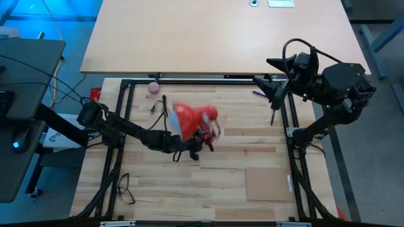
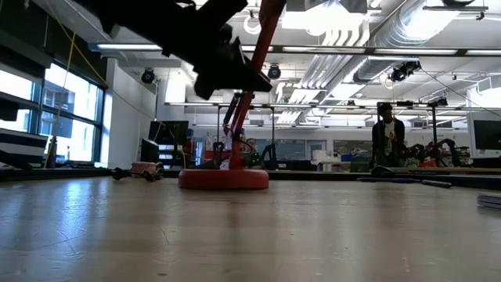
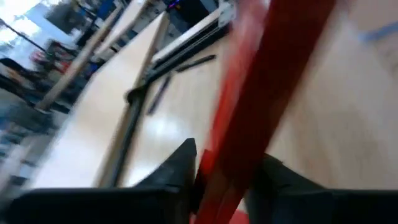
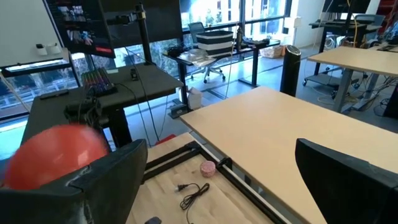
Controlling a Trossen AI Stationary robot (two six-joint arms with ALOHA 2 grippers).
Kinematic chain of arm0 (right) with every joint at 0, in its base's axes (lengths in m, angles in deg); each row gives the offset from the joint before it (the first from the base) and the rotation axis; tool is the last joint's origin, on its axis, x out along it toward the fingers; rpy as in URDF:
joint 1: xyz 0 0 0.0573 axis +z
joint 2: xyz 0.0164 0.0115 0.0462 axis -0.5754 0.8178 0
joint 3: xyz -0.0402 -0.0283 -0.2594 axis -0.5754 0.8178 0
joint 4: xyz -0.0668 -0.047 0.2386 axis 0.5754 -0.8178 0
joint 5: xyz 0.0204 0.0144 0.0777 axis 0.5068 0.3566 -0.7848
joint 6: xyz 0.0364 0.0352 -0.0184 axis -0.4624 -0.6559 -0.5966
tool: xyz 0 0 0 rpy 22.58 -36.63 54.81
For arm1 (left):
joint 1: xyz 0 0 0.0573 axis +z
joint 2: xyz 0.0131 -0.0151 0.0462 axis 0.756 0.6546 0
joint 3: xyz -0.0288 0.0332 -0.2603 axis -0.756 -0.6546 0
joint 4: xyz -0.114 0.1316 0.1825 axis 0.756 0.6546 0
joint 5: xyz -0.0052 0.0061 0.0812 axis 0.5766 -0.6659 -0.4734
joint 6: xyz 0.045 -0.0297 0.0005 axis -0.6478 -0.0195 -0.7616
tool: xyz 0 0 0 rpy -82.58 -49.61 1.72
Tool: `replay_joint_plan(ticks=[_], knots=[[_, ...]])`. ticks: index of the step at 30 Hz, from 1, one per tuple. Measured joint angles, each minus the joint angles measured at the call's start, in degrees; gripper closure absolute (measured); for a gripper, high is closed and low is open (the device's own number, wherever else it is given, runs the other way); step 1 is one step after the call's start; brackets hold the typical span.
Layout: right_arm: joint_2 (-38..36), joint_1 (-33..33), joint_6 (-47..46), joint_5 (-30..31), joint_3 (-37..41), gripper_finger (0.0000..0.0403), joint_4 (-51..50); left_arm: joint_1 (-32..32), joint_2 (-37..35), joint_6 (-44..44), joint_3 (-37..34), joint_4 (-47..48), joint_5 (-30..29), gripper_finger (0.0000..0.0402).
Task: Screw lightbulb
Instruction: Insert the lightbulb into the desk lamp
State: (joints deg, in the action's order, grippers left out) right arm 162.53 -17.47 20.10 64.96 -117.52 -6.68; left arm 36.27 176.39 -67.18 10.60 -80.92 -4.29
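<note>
Gripping the red lamp [image 3: 249,106] stem: my left gripper [image 1: 192,150], fingers [image 3: 177,171] closed on it mid-surface [image 1: 189,189]. Lightbulb not discernible. Right gripper [image 1: 275,101] parked at the far right frame edge, fingers spread, empty. Pink roll [image 1: 153,87] by far rail.

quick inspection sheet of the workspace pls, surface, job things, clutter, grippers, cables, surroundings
surface: light wooden table inside a black frame.
job's things: red lamp mid-table, round base on the wood; lightbulb not clearly seen.
clutter: small pink roll near the far rail; cardboard-coloured sheet near the right.
grippers: left gripper around the lamp's red arm; right gripper open, raised at the right edge, apart from the lamp.
cables: black plug lead near the roll; black cable loop front left.
surroundings: person standing far behind, desks, monitors.
</note>
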Motion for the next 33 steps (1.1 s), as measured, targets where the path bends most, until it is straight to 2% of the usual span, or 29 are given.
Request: replay_joint_plan(ticks=[6, 10, 17, 25, 29, 33], knots=[[0.0, 0.0, 0.01, 0.02, 0.0, 0.0004, -0.55, 0.09, -0.36, 2.56, 3.78, 3.95, 0.03, 0.033], [0.0, 0.01, 0.01, -0.01, 0.0, 0.0004, -0.8, 0.09, -2.0, 4.01, 6.99, 13.83, 1.77, 0.033], [0.02, 0.01, 0.25, -0.34, 0.0, 0.0004, -1.41, 1.43, -8.28, 9.81, 12.12, 33.43, 8.94, 0.033], [0.02, 0.01, 1.34, -0.88, 0.0, 0.0004, -3.38, 4.42, -16.54, 12.05, 14.1, 55.76, 13.75, 0.033], [0.02, 0.01, -1.18, -1.08, 0.0, 0.0004, -4.71, 5.58, -17.25, 14.57, 14.24, 62.66, 16.63, 0.033], [0.31, -0.35, -7.92, -5.45, 0.85, 0.0004, -8.25, 6.03, -15.36, 14.41, 14.47, 64.35, 18.25, 0.033]])
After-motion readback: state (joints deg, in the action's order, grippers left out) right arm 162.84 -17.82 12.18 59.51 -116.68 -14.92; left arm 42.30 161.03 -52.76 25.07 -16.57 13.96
